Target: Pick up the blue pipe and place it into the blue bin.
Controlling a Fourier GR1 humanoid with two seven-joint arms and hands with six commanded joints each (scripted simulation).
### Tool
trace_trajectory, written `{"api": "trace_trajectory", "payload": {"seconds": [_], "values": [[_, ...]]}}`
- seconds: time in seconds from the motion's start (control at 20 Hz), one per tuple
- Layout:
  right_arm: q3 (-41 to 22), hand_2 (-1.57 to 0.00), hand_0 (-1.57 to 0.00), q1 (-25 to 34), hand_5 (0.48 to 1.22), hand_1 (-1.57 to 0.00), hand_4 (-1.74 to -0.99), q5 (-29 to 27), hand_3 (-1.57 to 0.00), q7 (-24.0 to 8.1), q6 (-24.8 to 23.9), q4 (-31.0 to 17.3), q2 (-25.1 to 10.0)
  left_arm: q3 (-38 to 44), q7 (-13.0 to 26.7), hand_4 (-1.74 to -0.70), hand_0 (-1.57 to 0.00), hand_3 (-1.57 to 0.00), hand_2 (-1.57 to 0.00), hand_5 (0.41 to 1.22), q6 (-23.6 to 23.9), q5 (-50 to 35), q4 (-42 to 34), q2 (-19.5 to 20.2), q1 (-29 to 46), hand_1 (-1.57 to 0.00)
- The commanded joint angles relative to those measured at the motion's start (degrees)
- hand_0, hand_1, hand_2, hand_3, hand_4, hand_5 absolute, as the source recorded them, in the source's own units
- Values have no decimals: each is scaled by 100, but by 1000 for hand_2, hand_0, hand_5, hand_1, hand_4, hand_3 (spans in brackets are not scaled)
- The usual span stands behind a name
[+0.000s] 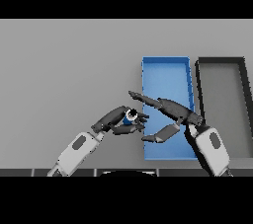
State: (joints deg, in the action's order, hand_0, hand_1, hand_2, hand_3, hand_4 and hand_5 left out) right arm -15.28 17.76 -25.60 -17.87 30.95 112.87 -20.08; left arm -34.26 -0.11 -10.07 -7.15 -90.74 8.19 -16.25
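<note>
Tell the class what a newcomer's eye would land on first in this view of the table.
First the bright blue bin right of centre, with a dark grey bin beside it on its right. Next the two dark hands meeting at the blue bin's near left edge: the left hand has its fingers curled round the small blue pipe, while the right hand reaches over the bin, open.

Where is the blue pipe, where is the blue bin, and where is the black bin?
blue pipe (130, 116), head view, on its round end between the left hand's fingers.
blue bin (165, 77), head view, on its bare floor.
black bin (222, 90), head view, on its grey floor.
</note>
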Motion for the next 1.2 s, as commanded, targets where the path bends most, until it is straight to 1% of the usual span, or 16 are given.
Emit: {"api": "trace_trajectory", "payload": {"seconds": [0.0, 0.1, 0.25, 0.4, 0.5, 0.55, 0.6, 0.65, 0.7, 0.75, 0.85, 0.9, 0.95, 1.0, 1.05, 1.15], "values": [[-88, 1, 1, 213, 497, 1, -1307, 46, 1, -65, 29, -125, 93, 9, -77, -1728, -1571, -1444, -1571, 1221, -6, 47, 9, 11, -32, -1571], [-233, 1, 1, 366, 510, 1, -1270, 113, 1, -50, 144, -171, 184, 40, -308, -1627, -1571, -1490, -1571, 1221, -104, -10, -27, 63, 22, -1571], [-465, 1, 1, 758, 522, 1, -1243, 319, 1, -292, 129, -425, 463, -15, -158, -1542, -1571, -1529, -1571, 1221, -190, 24, -82, 47, 32, -1571], [-594, 1, 1, 1039, 506, 1, -1208, 334, 1, -380, 113, -665, 690, 94, -210, -1499, -1571, -1550, -1571, 1221, -239, 85, -49, 49, -7, -1571], [-646, -9, 1, 1286, 498, 1, -1210, 244, 1, -672, 110, -859, 834, 124, -196, -1473, -1571, -1557, -1571, 1221, -259, 104, 14, 25, -9, -1571], [-692, -54, -17, 1351, 493, -34, -1236, 228, -26, -681, 150, -927, 892, 108, -154, -1525, -1571, -1560, -1571, 1221, -224, 105, 8, -19, -4, -1571], [-745, -160, -107, 1380, 483, -140, -1291, 242, -116, -617, 181, -953, 922, 89, -184, -1568, -1571, -1284, -1571, 1221, -210, 119, -22, -75, -14, -1571], [-786, -308, -264, 1441, 477, -299, -1348, 339, -252, -601, 223, -1040, 981, 88, -76, -1603, -1571, -1190, -1571, 1221, -112, 300, -16, 16, -52, -1571], [-788, -492, -475, 1506, 477, -487, -1365, 412, -516, -572, 309, -1148, 1013, -26, 118, -1630, -1571, -1119, -1571, 1221, -98, 529, -18, 134, -125, -1527], [-783, -708, -694, 1533, 486, -704, -1433, 395, -659, -487, 341, -1191, 1047, 17, 155, -1647, -1571, -1121, -1571, 1221, -52, 508, -137, 193, -62, -1536], [-793, -1019, -1010, 1674, 570, -1016, -1527, 316, -880, -331, 306, -1316, 1146, 70, -27, -1680, -1571, -1283, -1571, 1221, -30, 464, -23, 74, -118, -1548], [-781, -1129, -1122, 1702, 638, -1127, -1498, 122, -1018, -418, 251, -1331, 1162, 104, -117, -1692, -1571, -1340, -1571, 1221, -103, 365, 41, -21, -155, -1553], [-776, -1218, -1212, 1685, 755, -1216, -1474, 41, -1128, -453, 239, -1339, 1177, 138, -196, -1702, -1571, -1386, -1571, 1221, -173, 278, 58, -49, -108, -1557], [-808, -1288, -1284, 1601, 848, -1287, -1457, 111, -1217, -241, 281, -1342, 1220, 139, -245, -1710, -1571, -1423, -1571, 1221, -229, 239, 52, -99, -44, -1559], [-856, -1345, -1341, 1602, 923, -1344, -1445, 160, -1288, -299, 266, -1288, 1234, 174, -322, -1716, -1571, -1453, -1571, 1221, -250, 227, 65, -103, -8, -1562], [-900, -1426, -1424, 1559, 1030, -1425, -1435, 438, -1390, -1, 405, -1205, 1113, 176, -220, -1723, -1571, -1495, -1571, 1221, -265, 263, 1, -109, 26, -1565]]}}
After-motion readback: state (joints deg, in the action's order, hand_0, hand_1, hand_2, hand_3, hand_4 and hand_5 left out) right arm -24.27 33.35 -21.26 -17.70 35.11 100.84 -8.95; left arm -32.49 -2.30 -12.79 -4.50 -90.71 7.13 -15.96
